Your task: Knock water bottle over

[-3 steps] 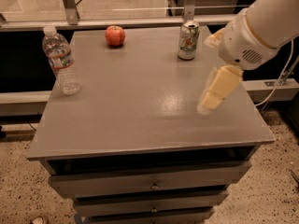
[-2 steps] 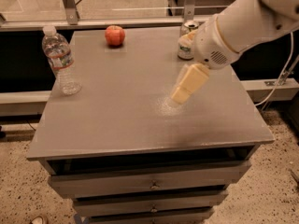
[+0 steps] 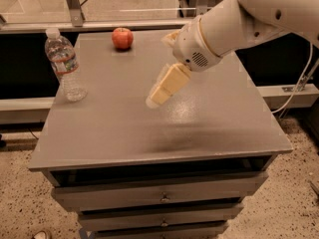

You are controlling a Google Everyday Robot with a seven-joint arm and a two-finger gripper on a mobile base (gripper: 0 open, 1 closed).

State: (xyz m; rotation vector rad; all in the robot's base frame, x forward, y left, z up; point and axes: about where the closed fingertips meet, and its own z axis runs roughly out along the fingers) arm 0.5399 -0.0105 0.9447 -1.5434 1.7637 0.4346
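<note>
The water bottle [image 3: 64, 64], clear ribbed plastic with a white cap and a white, red and blue label band, stands upright near the left edge of the grey table [image 3: 124, 128]. My gripper [image 3: 155, 99], with cream-coloured fingers, hangs over the middle of the table, pointing down and to the left. It is well to the right of the bottle and not touching it. The white arm reaches in from the upper right.
A red apple [image 3: 122, 38] sits at the back of the table, left of centre. The arm hides the back right part of the table. The table has drawers [image 3: 162, 197] below its front edge. A white cable [image 3: 299, 86] hangs at the right.
The arm and gripper have swung left from the table's right side to its middle, closer to the bottle. The green-and-white can at the back is now hidden behind the arm.
</note>
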